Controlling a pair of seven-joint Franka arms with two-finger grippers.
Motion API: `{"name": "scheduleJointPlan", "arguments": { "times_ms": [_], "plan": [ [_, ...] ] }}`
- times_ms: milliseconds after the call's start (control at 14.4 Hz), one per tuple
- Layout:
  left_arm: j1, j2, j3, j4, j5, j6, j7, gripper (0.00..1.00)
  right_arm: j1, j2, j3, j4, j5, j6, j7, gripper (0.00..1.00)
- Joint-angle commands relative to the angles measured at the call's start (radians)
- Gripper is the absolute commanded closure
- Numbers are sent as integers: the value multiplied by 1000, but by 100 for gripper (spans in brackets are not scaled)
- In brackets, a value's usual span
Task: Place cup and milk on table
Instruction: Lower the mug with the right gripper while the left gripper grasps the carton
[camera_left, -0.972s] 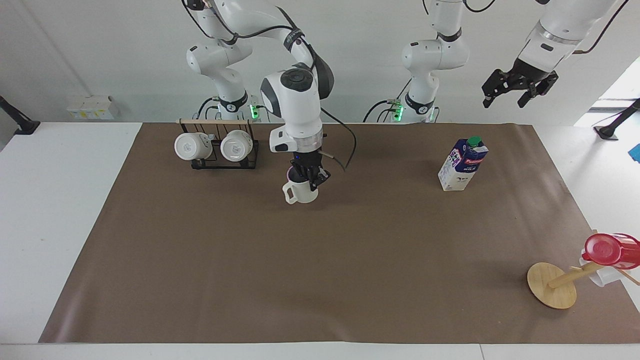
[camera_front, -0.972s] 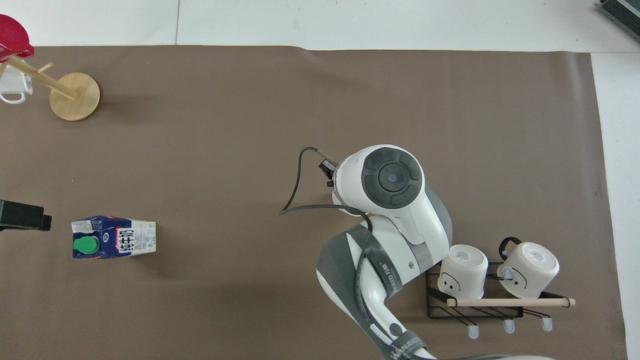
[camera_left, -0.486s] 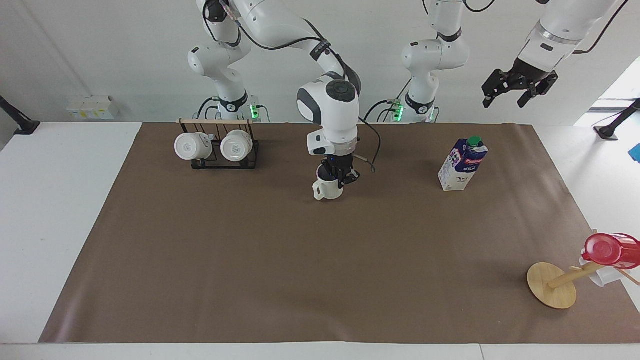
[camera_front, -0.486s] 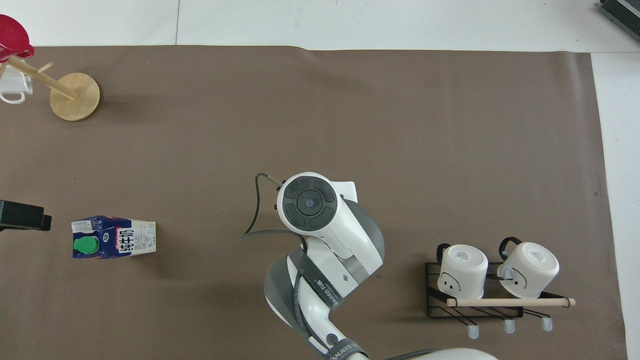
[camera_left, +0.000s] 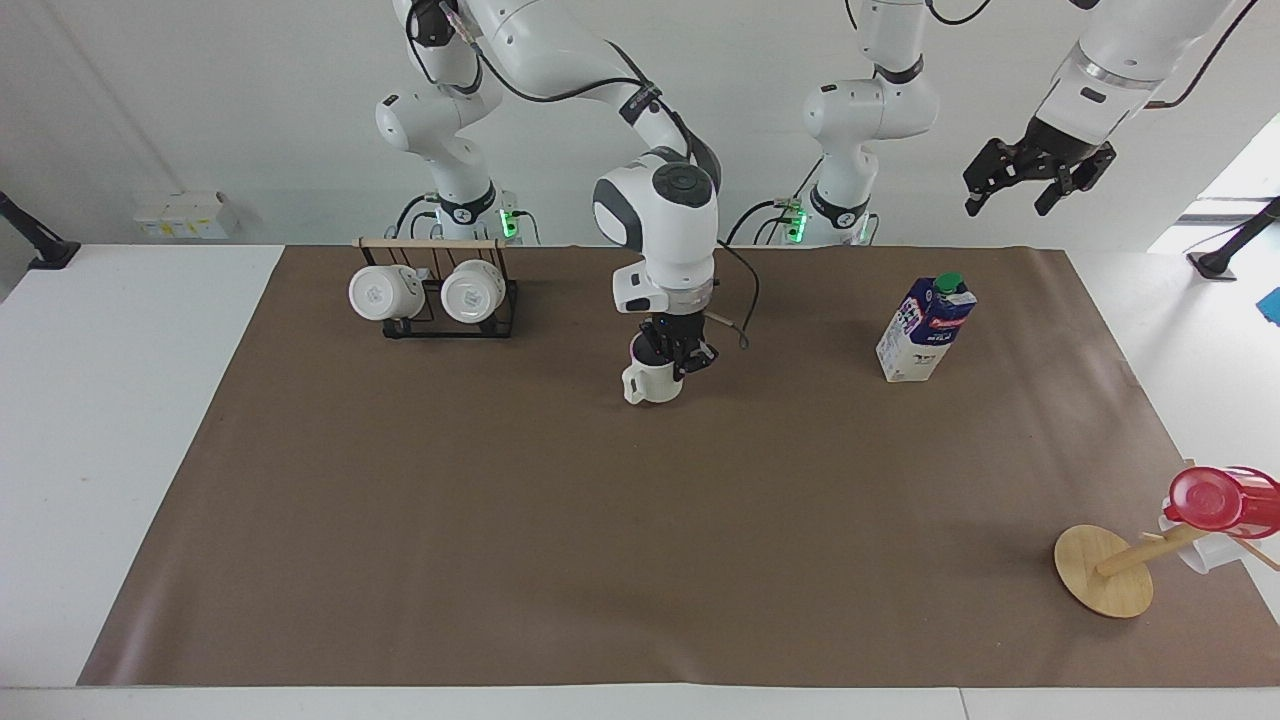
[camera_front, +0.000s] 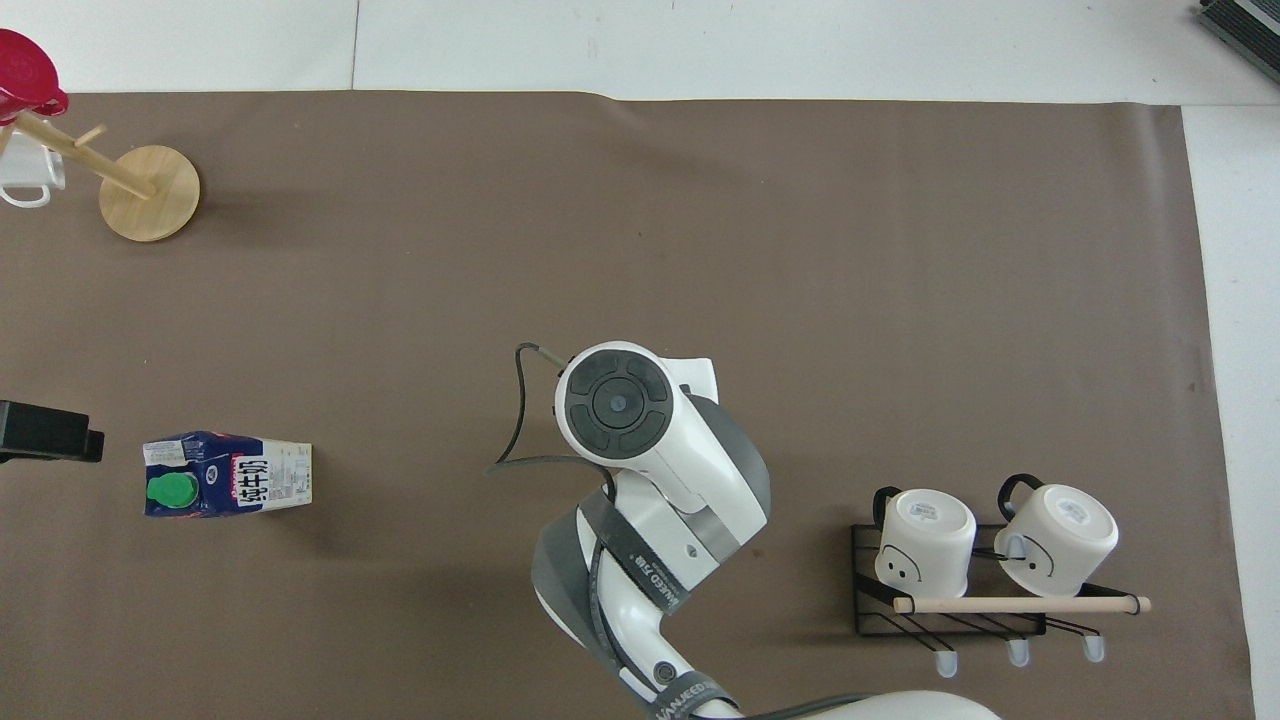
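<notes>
Cup (camera_left: 652, 381) sat on the brown mat (camera_left: 560, 520) mid-bench, the right claw (camera_left: 676, 362) clamped on its rim. Milk (camera_left: 925, 328) stood upright on the mat toward the left arm's end. Left claw (camera_left: 1035, 185) hung high over that end, fingers apart, waiting.

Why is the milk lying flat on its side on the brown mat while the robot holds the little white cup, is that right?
Not quite. The milk is standing upright on the mat, green cap on top, as the facing view shows. The rest holds: the right end effector grips the cup by its rim.
</notes>
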Motion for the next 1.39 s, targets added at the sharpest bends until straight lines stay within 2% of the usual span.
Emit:
{"name": "scheduleJointPlan", "arguments": {
  "times_ms": [0, 347, 486, 694, 903, 972, 1042, 1111, 1319],
  "plan": [
    [2, -27, -5, -41, 4, 12, 15, 0, 6, 19, 1, 9, -30, -6, 23, 100],
    [5, -35, -5, -101, 4, 55, 16, 0, -6, 18, 1, -16, -33, -1, -23, 100],
    [8, -74, -5, -185, 4, 122, 18, 0, -8, 18, 1, -17, -29, 0, -26, 100],
    [8, -171, -5, -367, 4, 251, 30, 0, -8, 15, 1, -43, -26, 34, -41, 100],
    [8, -199, -5, -446, 4, 299, 34, 0, -9, 12, 1, -45, -26, 22, -84, 100],
    [5, -204, -5, -464, 6, 320, 34, 0, -9, 12, -1, -45, -26, 12, -98, 88],
    [2, -210, -5, -475, 4, 333, 34, 0, -9, 12, -1, -43, -26, 8, -112, 41],
    [1, -210, -5, -486, 4, 340, 34, 0, -9, 12, -1, -40, -27, 5, -113, 0],
    [10, -217, -5, -530, 6, 399, 97, 0, -8, -2, -2, -19, -32, 0, -124, 0]
  ]
}}
